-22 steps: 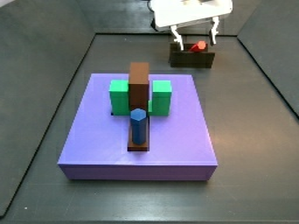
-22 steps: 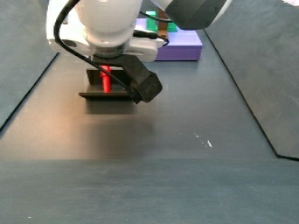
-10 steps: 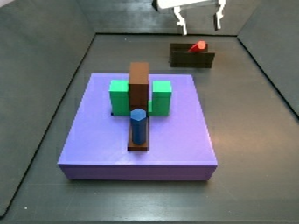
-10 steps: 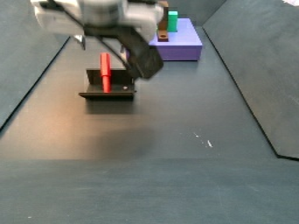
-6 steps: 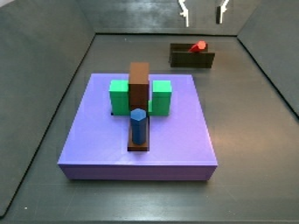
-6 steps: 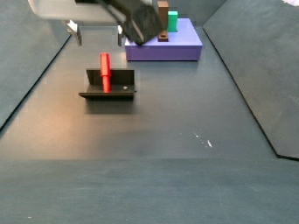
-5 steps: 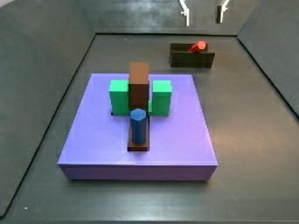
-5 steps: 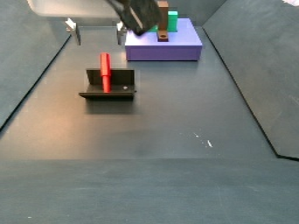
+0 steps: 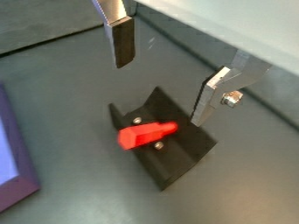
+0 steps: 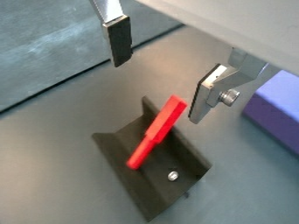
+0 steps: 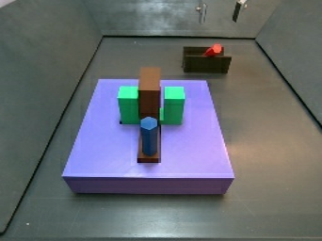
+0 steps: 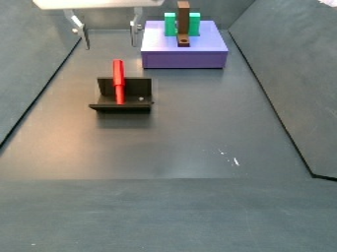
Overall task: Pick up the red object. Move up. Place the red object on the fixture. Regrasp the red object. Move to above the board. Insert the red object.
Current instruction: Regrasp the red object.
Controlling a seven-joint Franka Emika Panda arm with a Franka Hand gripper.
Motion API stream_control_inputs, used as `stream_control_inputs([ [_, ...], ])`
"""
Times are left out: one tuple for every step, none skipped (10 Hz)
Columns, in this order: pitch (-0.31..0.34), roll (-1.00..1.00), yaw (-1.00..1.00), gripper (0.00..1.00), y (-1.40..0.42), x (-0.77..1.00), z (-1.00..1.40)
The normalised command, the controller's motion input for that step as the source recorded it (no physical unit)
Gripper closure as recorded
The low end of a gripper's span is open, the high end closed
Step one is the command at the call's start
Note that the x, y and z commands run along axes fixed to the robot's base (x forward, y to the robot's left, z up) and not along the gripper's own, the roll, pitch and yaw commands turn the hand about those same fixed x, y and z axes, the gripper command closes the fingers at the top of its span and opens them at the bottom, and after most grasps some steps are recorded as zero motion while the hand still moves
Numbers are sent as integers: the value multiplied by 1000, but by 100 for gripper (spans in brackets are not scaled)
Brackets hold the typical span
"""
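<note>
The floor (image 12: 198,187) is a dull dark grey sheet, matte and faintly scuffed, ringed by low grey walls.

Near the lower half of a side view sits the board (image 11: 151,141), a flat lavender square slab carrying a blue peg (image 11: 149,135), a brown upright bar (image 11: 150,91) and two green blocks (image 11: 130,104).

Beyond it, toward the upper right, stands the fixture (image 11: 208,62) — a small dark bracket — with the red object (image 11: 216,48) leaning on it; only the peg's tip shows there. In both wrist views the slim, smooth red rod (image 10: 158,131) rests tilted against the fixture's wall (image 10: 122,140).

The gripper (image 9: 163,74) hangs above it, silver fingers spread wide, holding nothing. In both side views the top edge of the frame cuts it off — only the fingertips (image 12: 78,30) show in one, the fingers and part of its body in the other.
</note>
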Motion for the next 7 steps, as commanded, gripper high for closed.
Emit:
stream_control_inputs([
  [317,1000,0,0,-31,283,0],
  [266,831,-97,0,0,280,-3],
  [263,751,-149,0,0,326,-17],
  [240,757,-143,0,0,231,-34],
  [231,723,-169,0,0,149,-51],
  [269,497,-269,0,0,246,-71],
  [254,280,-60,0,0,157,-169],
])
